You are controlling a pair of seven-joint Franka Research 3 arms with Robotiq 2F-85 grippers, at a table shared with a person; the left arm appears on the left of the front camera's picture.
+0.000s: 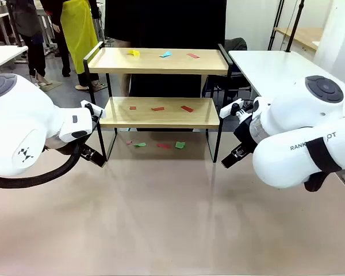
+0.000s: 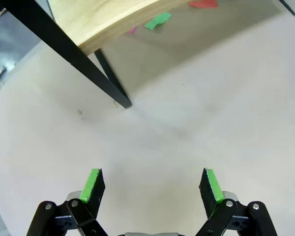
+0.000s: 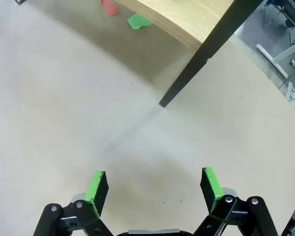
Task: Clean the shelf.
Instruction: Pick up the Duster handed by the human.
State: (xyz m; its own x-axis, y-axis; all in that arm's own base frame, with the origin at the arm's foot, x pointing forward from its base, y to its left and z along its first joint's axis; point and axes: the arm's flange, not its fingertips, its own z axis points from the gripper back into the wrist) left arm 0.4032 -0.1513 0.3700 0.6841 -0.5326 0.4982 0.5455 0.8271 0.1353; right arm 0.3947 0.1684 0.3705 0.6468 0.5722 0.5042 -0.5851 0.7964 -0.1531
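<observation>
**Both hands wide, nothing held**

Low over the tabletop (image 1: 161, 218): left hand (image 2: 152, 187) and right hand (image 3: 155, 186), jaws spread wide on each, green pads (image 2: 92, 183) bare, nothing between them.

Between the two hands the shelf (image 1: 167, 68) stands upright at the far middle of the tabletop. The left hand is just beside its front-left leg (image 2: 113, 93), and the right hand is near the front-right leg (image 3: 196, 69). Wrist views show a gap to each leg, no contact.

Paper scraps on the shelf and under it:
- Top board: yellow scrap (image 1: 133, 53), blue scrap (image 1: 166, 54), red scrap (image 1: 192, 56).
- Lower board: three red bits (image 1: 157, 108), spread in a row.
- Tabletop under the shelf: pink bit (image 1: 129, 142), green bit (image 1: 139, 144), red piece (image 1: 164, 145), green piece (image 1: 180, 145).

A person (image 1: 161, 23) in dark clothes stands right behind the shelf.
</observation>
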